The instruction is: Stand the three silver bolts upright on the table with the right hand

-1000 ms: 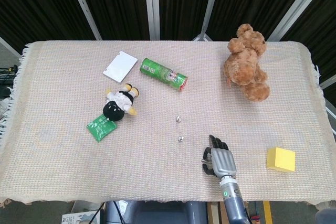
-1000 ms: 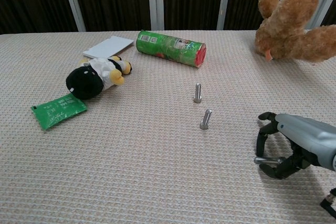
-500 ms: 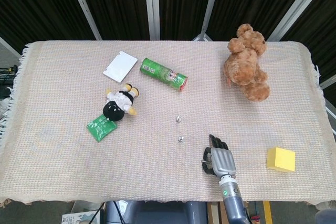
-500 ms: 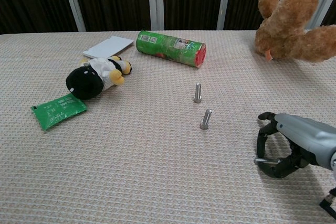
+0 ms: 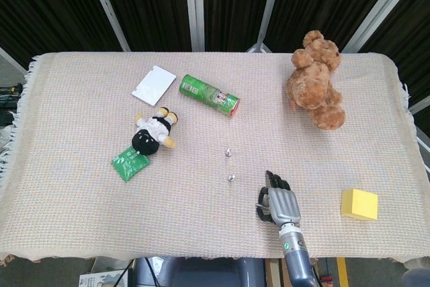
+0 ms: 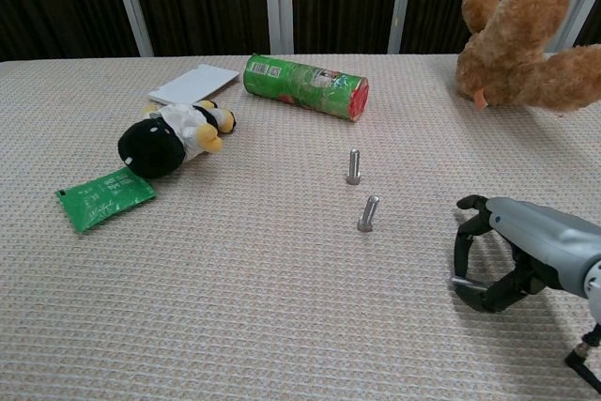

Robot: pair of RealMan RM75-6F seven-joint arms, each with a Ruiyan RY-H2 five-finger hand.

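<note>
Near the table's front edge, at about 5 o'clock, the right hand [image 6: 498,265] sits low over the woven cloth [image 6: 235,307], dark fingers [image 6: 462,249] curled round, pinching a silver bolt [image 6: 467,283] lying sideways in its grip. Two more bolts stand upright at its 10 o'clock, well apart from it: the near bolt [image 6: 367,214] and the far bolt [image 6: 353,166], both slim shiny metal. Left hand isn't visible.

Grey hand [image 6: 507,255], black fingers [image 6: 462,253].
</note>
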